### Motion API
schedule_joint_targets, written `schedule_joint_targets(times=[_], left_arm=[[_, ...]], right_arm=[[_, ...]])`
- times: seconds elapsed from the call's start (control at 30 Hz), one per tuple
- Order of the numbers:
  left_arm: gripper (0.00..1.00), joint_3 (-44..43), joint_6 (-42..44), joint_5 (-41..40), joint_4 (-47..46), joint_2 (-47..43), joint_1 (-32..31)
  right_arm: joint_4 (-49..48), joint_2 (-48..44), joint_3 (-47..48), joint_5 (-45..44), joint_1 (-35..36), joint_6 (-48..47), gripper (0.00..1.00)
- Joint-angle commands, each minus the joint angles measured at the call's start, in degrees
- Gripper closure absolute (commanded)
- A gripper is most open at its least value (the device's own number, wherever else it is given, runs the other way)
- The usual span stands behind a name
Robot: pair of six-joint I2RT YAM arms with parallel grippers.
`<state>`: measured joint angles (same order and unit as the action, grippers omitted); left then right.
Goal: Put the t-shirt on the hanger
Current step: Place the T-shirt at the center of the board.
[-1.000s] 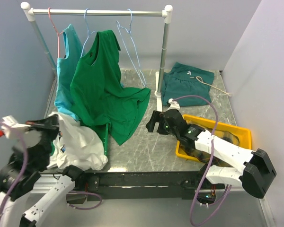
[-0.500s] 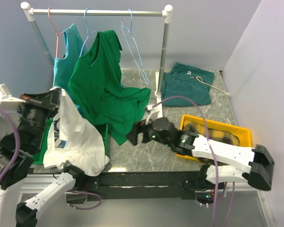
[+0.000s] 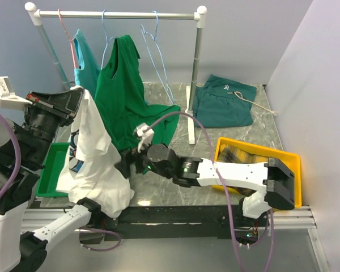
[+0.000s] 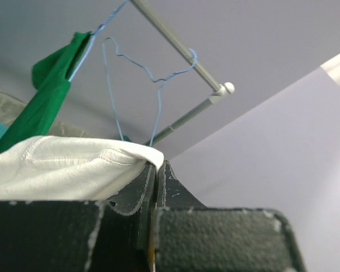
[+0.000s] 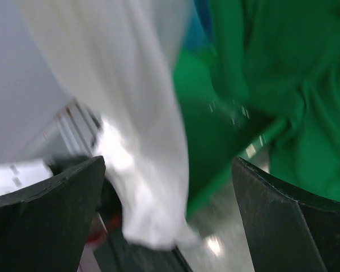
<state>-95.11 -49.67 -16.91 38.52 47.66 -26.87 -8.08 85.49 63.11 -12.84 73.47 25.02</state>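
Near the front edge of the table, the white t-shirt is seen hanging freely on the left, its lower folds just above a green bin. The right hand is reached across to it with the fingers spread wide and released. White cloth is seen blurred just ahead of them, and contact cannot be told. Higher up, the shirt's edge is pinched in the clenched left hand. Farther back, the bare light-blue hanger is hung on the rail – right of a green shirt on its own hanger.
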Motion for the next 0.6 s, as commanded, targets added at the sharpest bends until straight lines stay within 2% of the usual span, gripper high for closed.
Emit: schedule_joint_targets(times=[0.0,0.17,0.23,0.37,0.4,0.57], left_arm=[[0.99,-4.38,0.63,5.04,-6.97,1.56,-0.02],[0.99,-5.61,0.63,6.1,-7.32,2.26,-0.02],[0.99,-5.7,0.89,6.27,-7.67,2.26,-0.02],[0.99,-6.49,1.77,6.62,-8.55,2.61,-0.11],[0.99,-6.32,1.86,6.88,-9.16,2.88,-0.02],[0.99,-3.17,1.95,8.82,-12.76,3.05,-0.11]], right_arm=[[-5.37,5.9,7.89,-3.07,-0.17,-2.08,0.0],[-4.5,13.2,12.55,-1.66,-0.26,-0.94,0.0],[-3.09,13.73,13.52,-1.57,-0.26,-0.32,0.05],[1.9,6.2,10.47,-9.29,-0.26,1.0,1.0],[3.23,1.83,10.02,-12.53,-0.26,1.35,1.0],[10.51,-8.84,10.88,-15.37,-0.43,-1.81,1.0]])
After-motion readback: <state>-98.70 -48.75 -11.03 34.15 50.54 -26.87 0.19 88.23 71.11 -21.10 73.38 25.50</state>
